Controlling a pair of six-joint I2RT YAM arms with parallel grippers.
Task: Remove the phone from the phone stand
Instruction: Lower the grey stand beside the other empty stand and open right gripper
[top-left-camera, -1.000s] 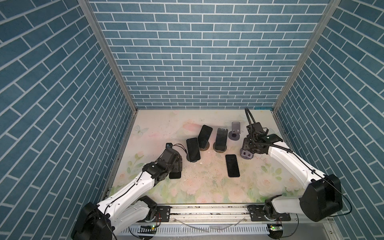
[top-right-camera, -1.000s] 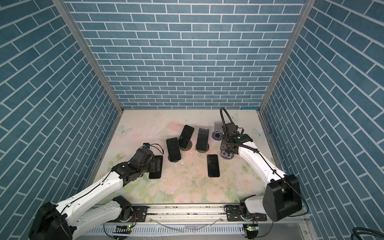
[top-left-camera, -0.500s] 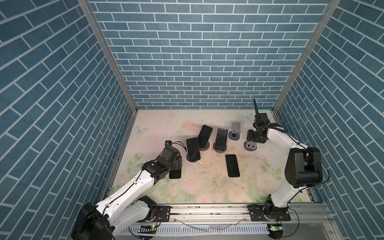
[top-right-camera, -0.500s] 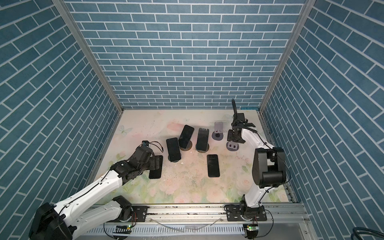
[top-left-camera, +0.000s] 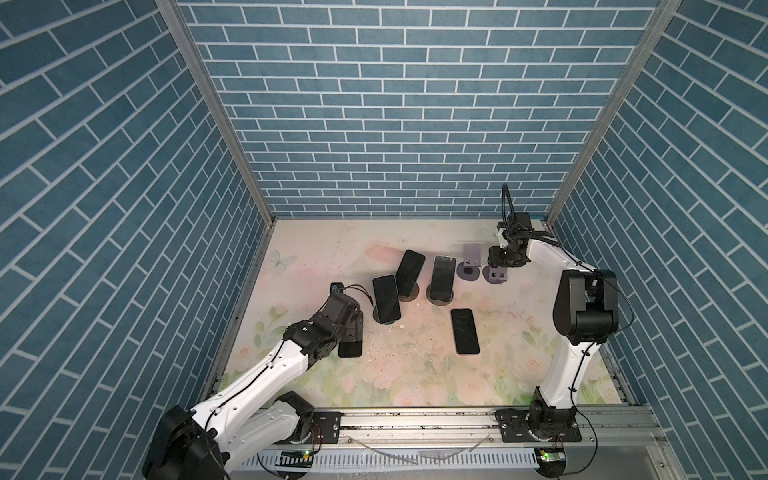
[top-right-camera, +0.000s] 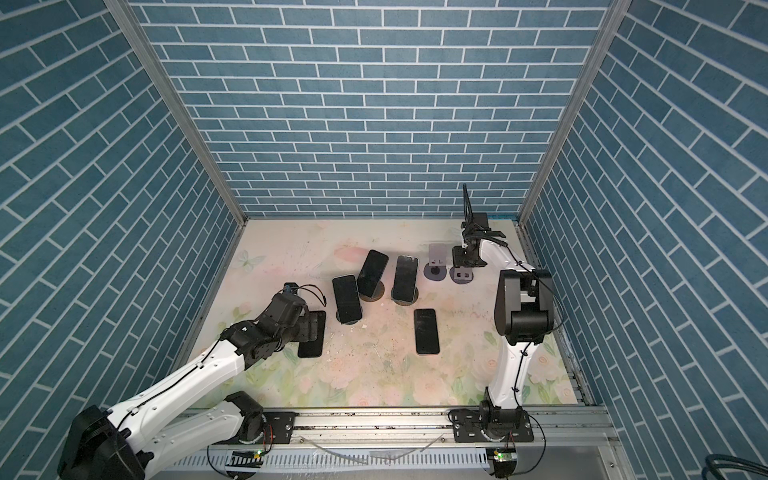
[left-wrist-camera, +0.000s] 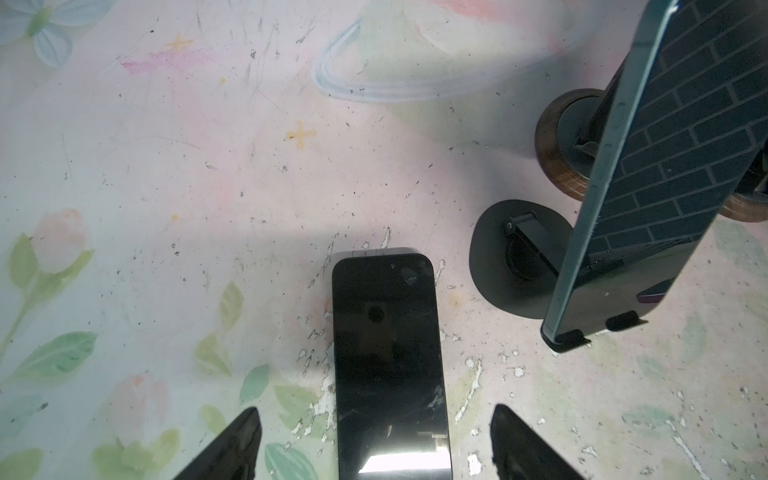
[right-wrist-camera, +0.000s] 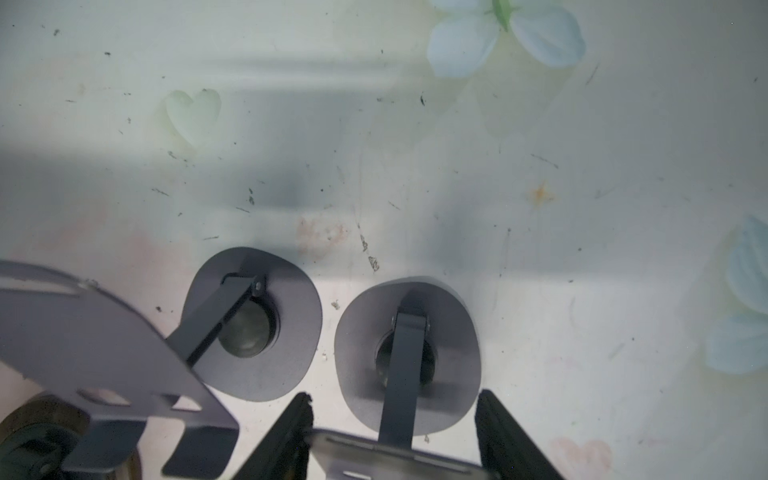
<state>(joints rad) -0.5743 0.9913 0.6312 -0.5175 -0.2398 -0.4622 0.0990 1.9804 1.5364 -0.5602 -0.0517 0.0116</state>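
Note:
Three dark phones lean on round stands mid-table: the nearest phone (top-left-camera: 386, 298) (top-right-camera: 346, 298) (left-wrist-camera: 665, 166) on its black phone stand (left-wrist-camera: 498, 257), with two more (top-left-camera: 409, 272) (top-left-camera: 442, 277) behind it. My left gripper (top-left-camera: 351, 328) (top-right-camera: 311, 326) (left-wrist-camera: 375, 408) hangs open over a phone (left-wrist-camera: 388, 365) (top-left-camera: 350, 348) that lies flat, with a gap on each side of it. At the back right, my right gripper (top-left-camera: 500, 264) (top-right-camera: 465, 262) (right-wrist-camera: 395, 395) is shut on the plate (right-wrist-camera: 374, 457) of an empty grey stand (top-left-camera: 496, 274) (right-wrist-camera: 449, 332).
A second empty grey stand (top-left-camera: 471, 259) (top-right-camera: 436, 259) (right-wrist-camera: 83, 332) stands close beside the held one. Another phone (top-left-camera: 464, 331) (top-right-camera: 426, 331) lies flat right of centre. A wooden stand base (left-wrist-camera: 557, 153) sits behind the nearest leaning phone. Blue brick walls close in three sides.
The right arm has folded back toward the far right corner and the empty stand has moved with it. The left gripper's fingers have spread a little over the flat phone.

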